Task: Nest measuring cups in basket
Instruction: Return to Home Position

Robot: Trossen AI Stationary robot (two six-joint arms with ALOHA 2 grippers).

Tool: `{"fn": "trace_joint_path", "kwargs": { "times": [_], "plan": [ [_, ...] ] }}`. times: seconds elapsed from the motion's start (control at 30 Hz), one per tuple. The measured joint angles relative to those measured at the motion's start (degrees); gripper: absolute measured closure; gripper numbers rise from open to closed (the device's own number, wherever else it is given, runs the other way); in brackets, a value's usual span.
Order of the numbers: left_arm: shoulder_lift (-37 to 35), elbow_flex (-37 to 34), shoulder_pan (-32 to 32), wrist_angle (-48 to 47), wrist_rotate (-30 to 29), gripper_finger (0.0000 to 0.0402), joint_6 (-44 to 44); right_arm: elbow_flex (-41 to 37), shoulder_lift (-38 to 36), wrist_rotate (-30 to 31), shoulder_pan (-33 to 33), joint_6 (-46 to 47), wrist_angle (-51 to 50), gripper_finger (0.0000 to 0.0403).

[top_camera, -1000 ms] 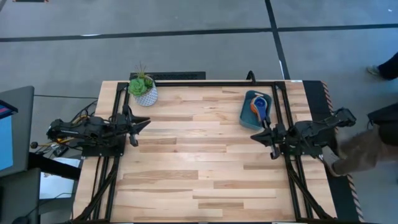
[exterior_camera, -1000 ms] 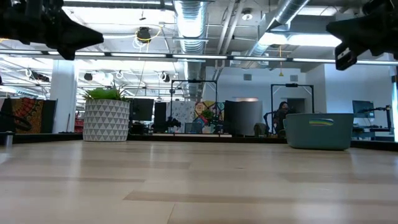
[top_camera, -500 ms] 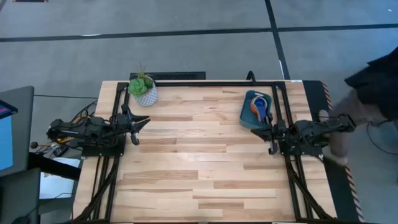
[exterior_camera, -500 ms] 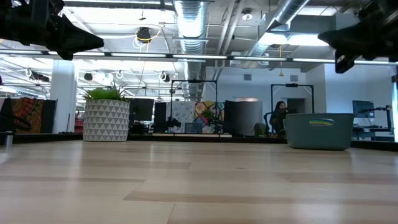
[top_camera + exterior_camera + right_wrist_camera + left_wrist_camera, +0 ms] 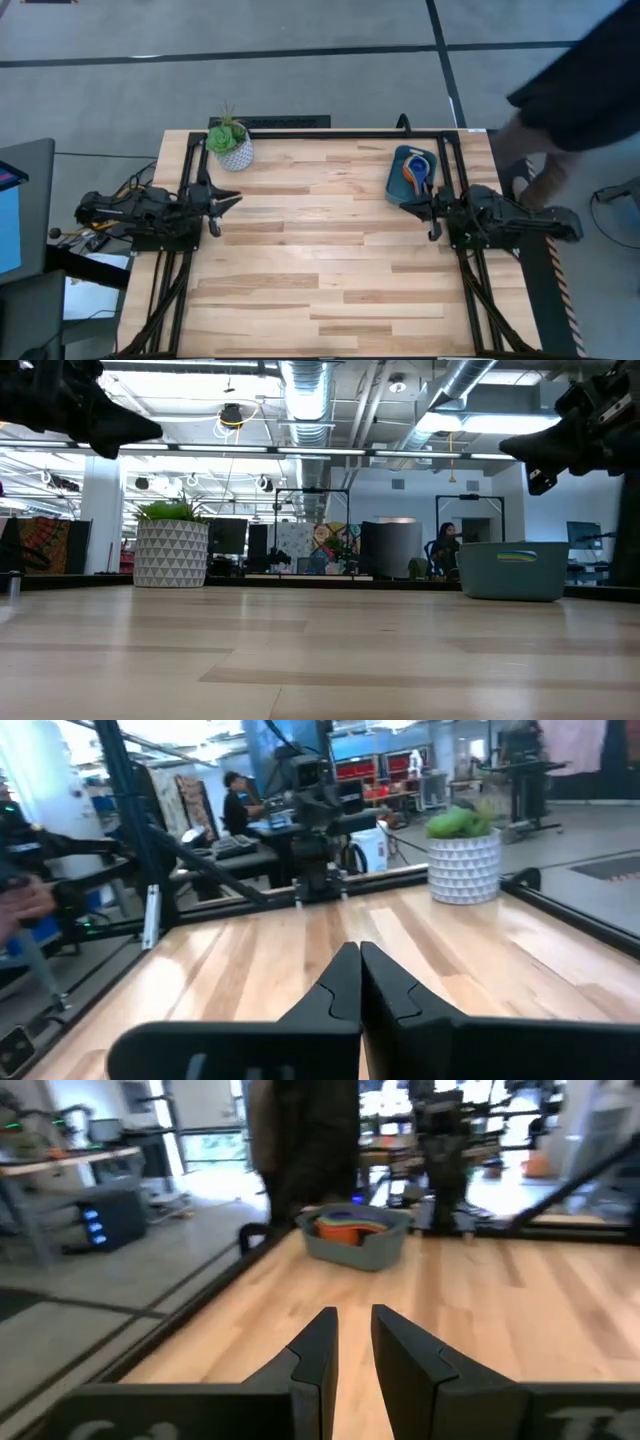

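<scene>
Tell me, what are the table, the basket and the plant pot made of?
The table looks like wood: pale planks with grain lines, smooth finish. The basket looks like plastic: even teal colour, rounded corners. The pot may be ceramic or plastic: white, triangle pattern; I cannot tell which.

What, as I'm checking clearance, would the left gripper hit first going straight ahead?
Most likely the basket holding the measuring cups, which sits dead ahead in the left wrist view. The left gripper hangs high in the low view, though, so it might pass over the rim.
</scene>
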Motion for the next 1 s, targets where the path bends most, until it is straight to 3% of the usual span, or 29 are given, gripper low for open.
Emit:
{"fn": "trace_joint_path", "kwargs": {
  "times": [0.1, 0.3, 0.57, 0.7, 0.87, 1.0],
  "plan": [
    [0.0, -0.3, 0.1, 2.0, 4.7, 0.0347, 1.4, 0.0, 0.0, -4.2, -1.4, -0.4, 0.6, 0.0391],
    [0.0, -7.6, 1.8, 17.7, 13.0, 0.0347, 7.3, 0.0, 0.0, -13.5, -3.0, -3.0, 1.4, 0.0393],
    [0.0, -10.3, 3.8, 16.7, 13.3, 0.0347, 3.9, 0.0, 0.0, -16.3, -3.0, -8.6, 0.0, 0.0373],
    [0.0, -10.3, 5.3, 11.5, 13.3, 0.0347, 1.0, -0.1, 0.3, -16.6, -3.0, -8.6, -0.2, 0.0376],
    [0.0, -10.4, 7.0, 11.4, 12.9, 0.0347, -3.0, -0.1, 0.3, -16.7, -3.0, -4.7, -0.5, 0.0385],
    [0.0, -10.4, 7.3, 11.4, 12.8, 0.0347, 0.1, -0.1, 0.3, -16.8, -3.0, -2.8, -0.6, 0.0377]
  ]
}}
